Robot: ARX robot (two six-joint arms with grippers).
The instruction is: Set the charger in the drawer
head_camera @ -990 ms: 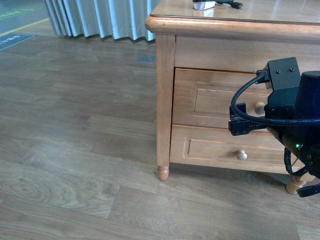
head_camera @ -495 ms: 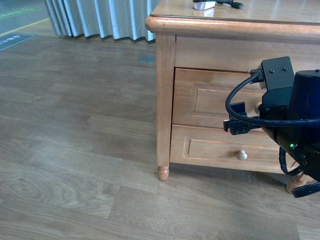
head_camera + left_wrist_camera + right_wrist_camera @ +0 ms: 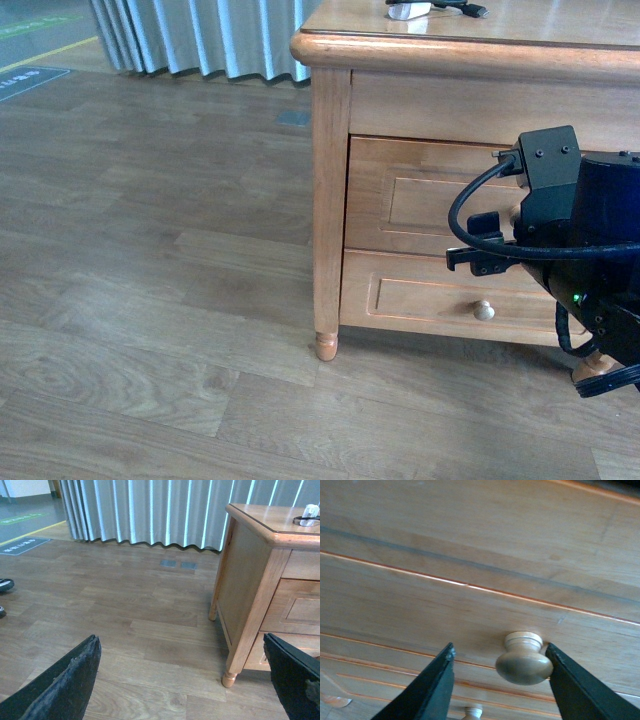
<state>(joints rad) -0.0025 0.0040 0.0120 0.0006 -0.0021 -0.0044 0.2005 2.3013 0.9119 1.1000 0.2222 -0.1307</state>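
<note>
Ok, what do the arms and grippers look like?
Right arm: black, with a boxy screw-studded block, a thick black cable looping out and a small green light. Right fingers: dark, smooth tapering wedges. Left fingers: black wedges with rough, greyish edges.

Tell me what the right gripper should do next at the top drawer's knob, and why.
Probably close the right gripper on the knob. In the right wrist view its open jaws straddle the knob, which sits nearer one finger. The top drawer looks shut, and the charger lies on the cabinet top.
</note>
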